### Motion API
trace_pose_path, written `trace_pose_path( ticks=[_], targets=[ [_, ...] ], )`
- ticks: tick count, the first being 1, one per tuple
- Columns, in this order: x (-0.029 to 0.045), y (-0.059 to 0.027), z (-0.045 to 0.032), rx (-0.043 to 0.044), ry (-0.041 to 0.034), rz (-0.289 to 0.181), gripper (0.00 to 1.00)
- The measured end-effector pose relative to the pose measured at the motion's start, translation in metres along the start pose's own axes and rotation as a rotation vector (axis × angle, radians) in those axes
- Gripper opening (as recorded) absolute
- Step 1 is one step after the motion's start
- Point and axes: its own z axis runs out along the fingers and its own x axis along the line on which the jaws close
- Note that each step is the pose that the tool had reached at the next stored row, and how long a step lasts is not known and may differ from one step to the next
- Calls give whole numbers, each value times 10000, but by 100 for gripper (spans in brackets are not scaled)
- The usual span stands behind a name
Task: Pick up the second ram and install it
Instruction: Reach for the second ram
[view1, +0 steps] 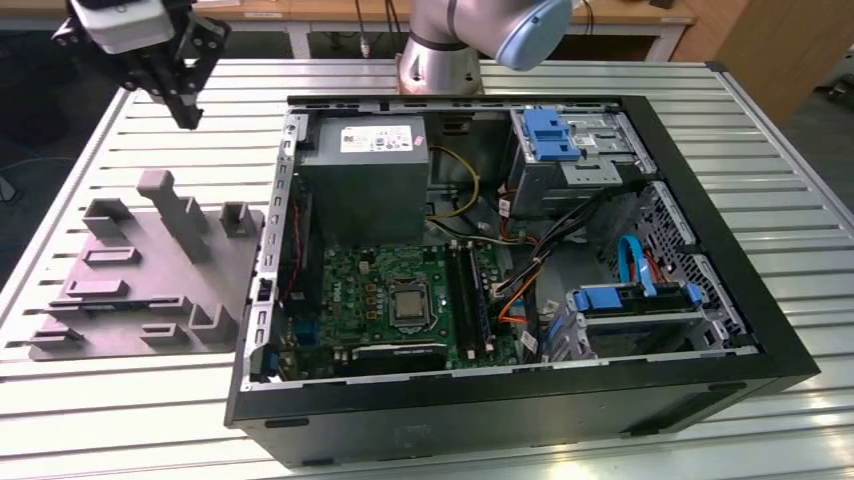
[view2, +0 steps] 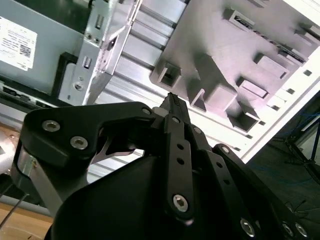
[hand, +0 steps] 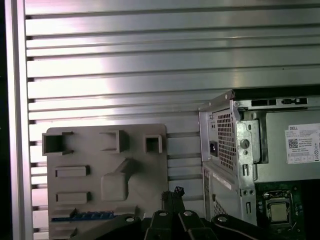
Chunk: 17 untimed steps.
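My fingers are pinched tight together, gripping nothing, high over the desk; the ram lies in the tray below them, well apart.

The arm stood on its base, bent over at the elbow. The hand hung tilted, tips downward. In the second wrist view its fingers met at the tips, gripping nothing.

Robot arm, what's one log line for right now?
end effector: shut, empty | place: in the air near gray holder | second ram: lying in holder, not picked up
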Motion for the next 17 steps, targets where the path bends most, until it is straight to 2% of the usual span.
trace_pose_path(
  ticks=[9, 17],
  targets=[
    [362, -15, 15, 0, 0, 2, 10],
    [592, -28, 32, 0, 0, 1, 10]
  ],
)
